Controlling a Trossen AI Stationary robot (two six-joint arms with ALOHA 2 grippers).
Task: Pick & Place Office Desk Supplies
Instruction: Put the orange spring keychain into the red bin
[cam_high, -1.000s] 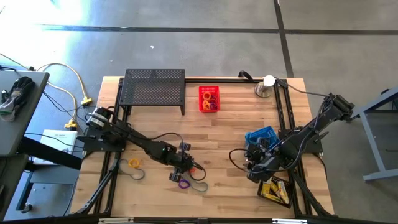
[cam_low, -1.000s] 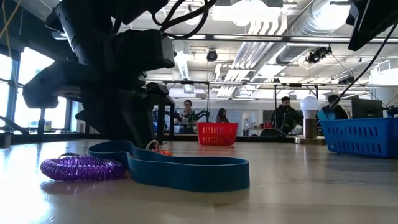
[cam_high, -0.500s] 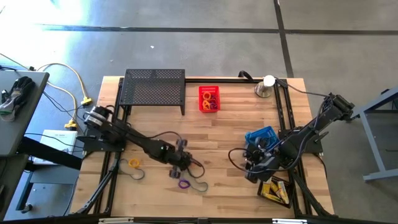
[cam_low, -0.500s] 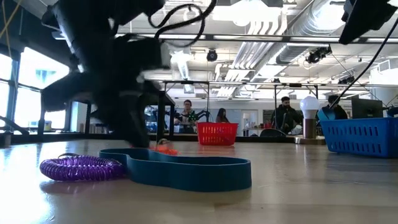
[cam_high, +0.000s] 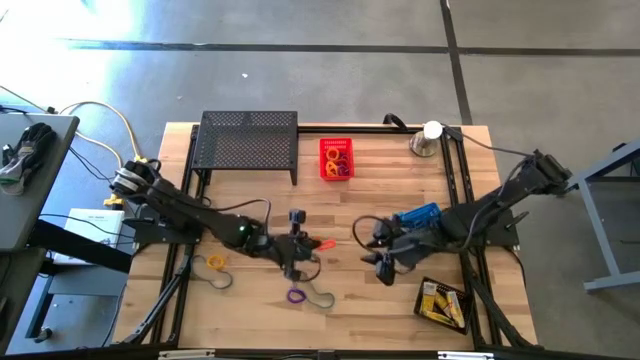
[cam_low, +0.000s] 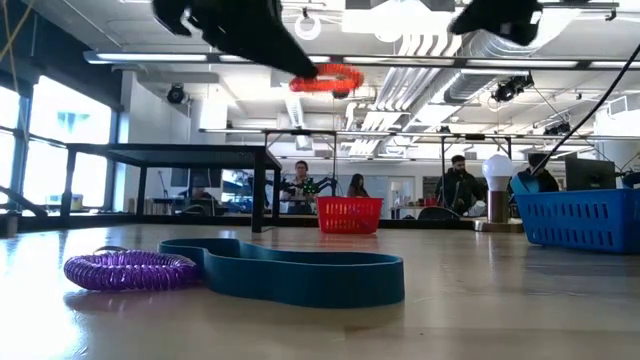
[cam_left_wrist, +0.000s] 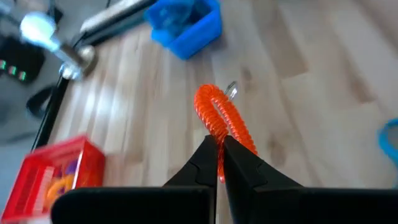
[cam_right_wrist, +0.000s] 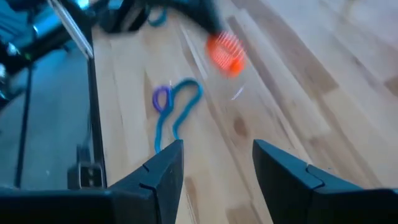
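Left gripper: jaws pinched shut on the orange coil loop, lifted clear of the table, centre frame in the high view. Right gripper: jaws apart, empty, right of centre. Red basket: upper centre. Purple coil and blue band: lower centre. Risk: thin pinch on springy coil; it may slip out.

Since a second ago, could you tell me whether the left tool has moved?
Yes. The left tool, shut on the orange coil, has risen well above the purple coil it stood beside.
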